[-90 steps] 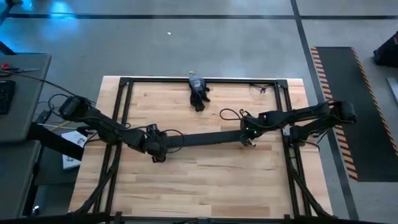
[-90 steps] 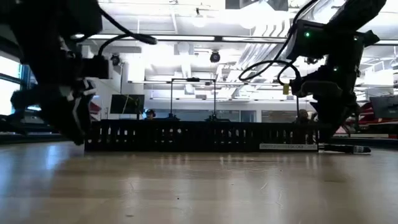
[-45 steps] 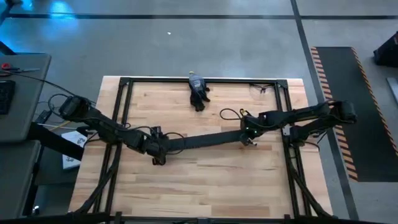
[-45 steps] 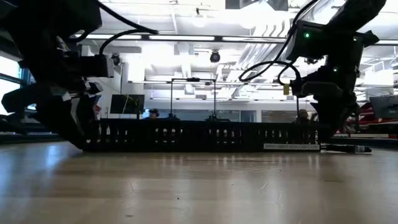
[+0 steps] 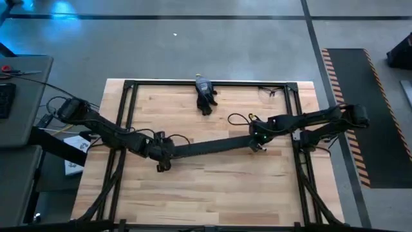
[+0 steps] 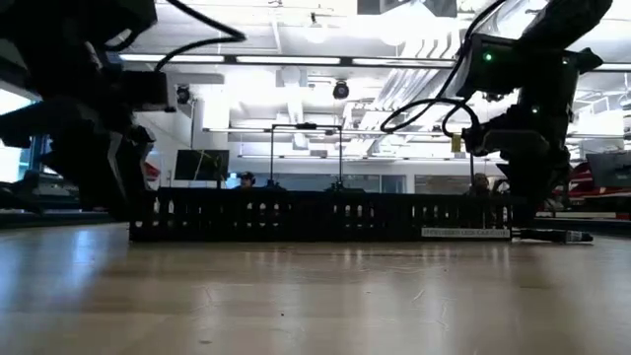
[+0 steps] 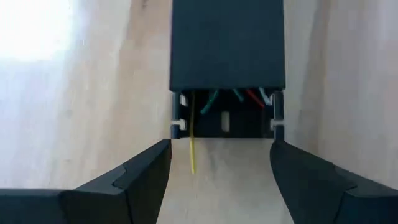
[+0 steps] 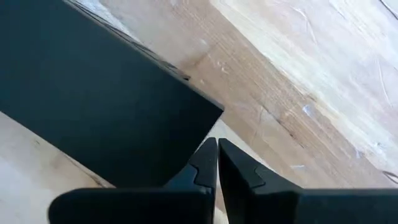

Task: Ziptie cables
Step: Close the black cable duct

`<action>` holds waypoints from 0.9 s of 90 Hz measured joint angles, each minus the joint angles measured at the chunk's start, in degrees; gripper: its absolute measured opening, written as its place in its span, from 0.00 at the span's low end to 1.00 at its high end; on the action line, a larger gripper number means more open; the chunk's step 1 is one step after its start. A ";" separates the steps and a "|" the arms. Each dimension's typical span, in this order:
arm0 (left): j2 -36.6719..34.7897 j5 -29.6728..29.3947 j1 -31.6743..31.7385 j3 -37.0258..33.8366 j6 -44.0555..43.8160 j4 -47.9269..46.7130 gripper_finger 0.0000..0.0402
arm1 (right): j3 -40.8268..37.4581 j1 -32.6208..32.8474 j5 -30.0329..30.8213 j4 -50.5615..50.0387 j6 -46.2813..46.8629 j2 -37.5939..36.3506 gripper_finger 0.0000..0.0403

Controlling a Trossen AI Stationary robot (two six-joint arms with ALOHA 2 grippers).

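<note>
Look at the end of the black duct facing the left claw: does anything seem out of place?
One yellow wire sticks out of the duct end onto the table, while the other coloured strands stay inside. The left claw is open in front of it.

Duct [image 5: 209, 146] across mid-table [image 5: 212, 187], left hand [image 5: 162, 153] and right hand [image 5: 257, 143] at its ends, cables [image 7: 227, 98] inside.

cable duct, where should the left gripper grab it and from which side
Grip the cable duct at its open end, fingers astride the two side walls, coming in lengthwise. The left gripper already faces that end, open; coloured wires show inside.
</note>
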 joint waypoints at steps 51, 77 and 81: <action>-0.04 -1.74 1.46 -0.61 0.84 3.55 0.60 | 0.02 -0.13 1.30 -0.88 -0.58 -0.13 0.00; -0.04 -2.97 1.65 -0.66 0.87 4.35 0.49 | 0.02 -2.32 2.29 -2.28 -3.23 -0.44 0.00; -0.04 -3.00 1.78 -0.66 0.89 4.47 0.48 | 0.02 -2.45 1.27 0.24 -3.89 -0.44 0.00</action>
